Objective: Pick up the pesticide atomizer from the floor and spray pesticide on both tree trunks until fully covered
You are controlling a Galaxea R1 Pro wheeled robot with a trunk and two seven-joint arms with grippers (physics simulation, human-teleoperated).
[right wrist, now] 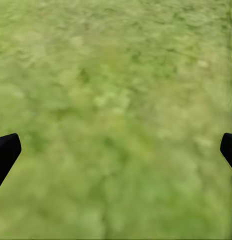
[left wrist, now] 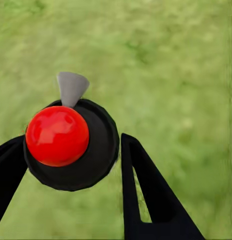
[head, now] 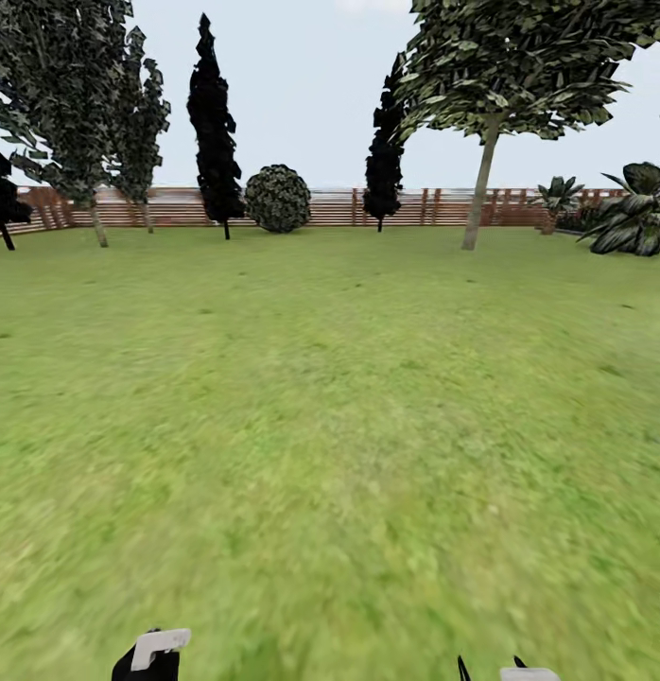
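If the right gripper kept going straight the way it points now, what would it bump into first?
Most likely just the grass. The right gripper has its jaws wide apart with only lawn ahead, though how far off is unclear.

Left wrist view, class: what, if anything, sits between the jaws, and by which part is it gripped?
The left gripper holds the pesticide atomizer, its jaws on either side of the round black body below the red cap.

Left gripper [left wrist: 71, 165] clamped, right gripper [right wrist: 116, 150] agape
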